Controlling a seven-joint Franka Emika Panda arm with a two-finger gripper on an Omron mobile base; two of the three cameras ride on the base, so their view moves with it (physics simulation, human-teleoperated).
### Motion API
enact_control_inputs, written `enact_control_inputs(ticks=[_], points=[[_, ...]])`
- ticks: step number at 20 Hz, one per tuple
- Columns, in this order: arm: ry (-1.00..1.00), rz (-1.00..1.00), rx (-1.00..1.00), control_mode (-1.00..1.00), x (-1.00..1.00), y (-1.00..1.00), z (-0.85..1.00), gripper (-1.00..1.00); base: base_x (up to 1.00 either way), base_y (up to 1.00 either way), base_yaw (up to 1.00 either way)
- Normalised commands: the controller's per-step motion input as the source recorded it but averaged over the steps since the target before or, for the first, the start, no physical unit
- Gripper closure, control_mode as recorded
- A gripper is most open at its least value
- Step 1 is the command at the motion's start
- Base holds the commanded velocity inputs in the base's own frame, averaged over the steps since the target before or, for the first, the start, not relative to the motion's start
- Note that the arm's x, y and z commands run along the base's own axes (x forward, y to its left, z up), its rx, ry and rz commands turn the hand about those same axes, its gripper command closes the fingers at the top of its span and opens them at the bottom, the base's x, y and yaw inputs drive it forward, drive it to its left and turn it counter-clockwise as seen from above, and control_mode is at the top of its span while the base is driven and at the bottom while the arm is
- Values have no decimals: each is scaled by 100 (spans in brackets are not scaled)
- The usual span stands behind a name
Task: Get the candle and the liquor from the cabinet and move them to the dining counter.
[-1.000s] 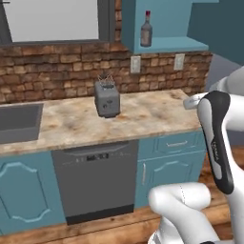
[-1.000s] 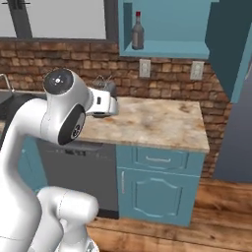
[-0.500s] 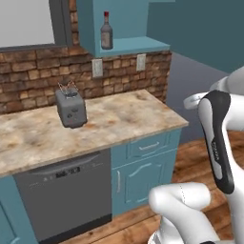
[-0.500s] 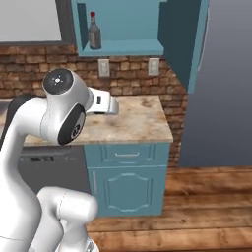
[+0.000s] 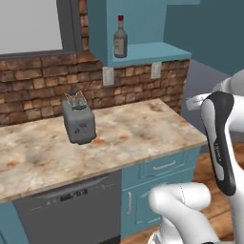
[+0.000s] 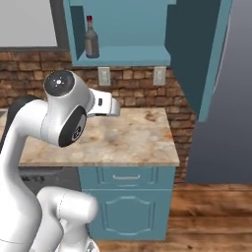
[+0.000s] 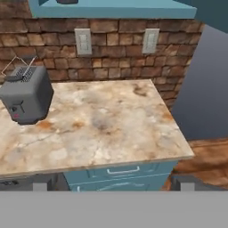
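Observation:
The liquor (image 5: 120,38) (image 6: 91,38), a dark bottle with a red cap, stands on the teal shelf of the open cabinet (image 5: 147,50) (image 6: 123,55). The cabinet door (image 6: 212,59) hangs open to the right. In the hand view the shelf's front (image 7: 111,9) runs along the top edge. My gripper (image 7: 113,185) is open, with nothing between its tips, and looks from a distance at the counter below the cabinet. The white hand (image 6: 106,106) hovers in front of the counter, well below the bottle. The candle and the dining counter are out of view.
A grey toaster (image 5: 78,119) (image 7: 26,94) stands on the beige marbled counter (image 5: 138,136) (image 6: 128,142) against a brick wall with two outlets. A dishwasher (image 5: 71,209) and teal drawers (image 6: 125,177) sit beneath. Wooden floor (image 6: 211,211) lies past the counter's right end.
The whole picture has shifted: the base has driven right along the counter and closer, and the sink has left the left base view. The gripper stays open.

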Motion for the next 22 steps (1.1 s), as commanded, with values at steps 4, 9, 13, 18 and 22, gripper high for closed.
enact_control_inputs(ticks=[4, 9, 13, 18, 22], points=[[0, 0, 0, 100, 0, 0, 0, -100, 69, -26, 21], [0, 0, 0, 100, 0, 0, 0, -100, 74, -31, 23], [0, 0, 0, 100, 0, 0, 0, -100, 65, -25, 26], [0, 0, 0, 100, 0, 0, 0, -100, 70, -7, 25], [0, 0, 0, 100, 0, 0, 0, -100, 25, -10, 13]])
